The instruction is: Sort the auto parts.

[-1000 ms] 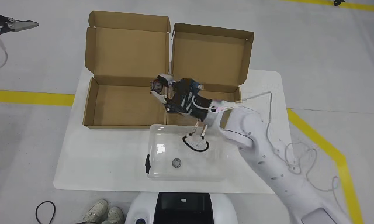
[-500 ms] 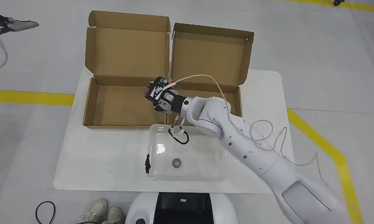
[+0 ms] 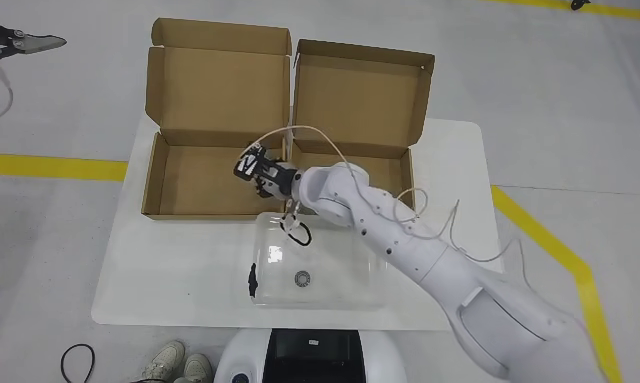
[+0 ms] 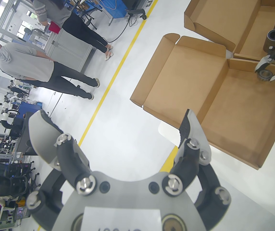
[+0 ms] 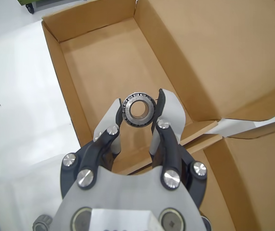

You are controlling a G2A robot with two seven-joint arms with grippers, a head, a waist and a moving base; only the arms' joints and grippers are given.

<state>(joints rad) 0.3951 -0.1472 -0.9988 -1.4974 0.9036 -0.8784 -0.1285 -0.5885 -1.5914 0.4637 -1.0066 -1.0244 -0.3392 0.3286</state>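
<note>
1. The bearing (image 5: pixel 138 111) is pinched by its outer rim between the fingertips of your right hand (image 5: pixel 140 98). It is held up above the left box (image 3: pixel 195 183), toward the side next to the right box (image 3: pixel 360 93).
2. It does not touch the cardboard yet, so do not assume it is resting.
3. The grip is only at the tips, on a round rim. A jolt could twist the bearing out early.
4. If you let go while it is still up and on edge, it will likely roll or hop across the box floor.
5. Your right arm reaches across the clear bin (image 3: pixel 330 283) and trails a loose cable (image 3: pixel 300 129). On the way back the cable could catch a box wall and drag the box.
6. Your left hand (image 4: pixel 114 121) is spread and empty. It is off beside the table (image 3: pixel 450 183), well apart from the boxes, and poses no risk there.
</note>
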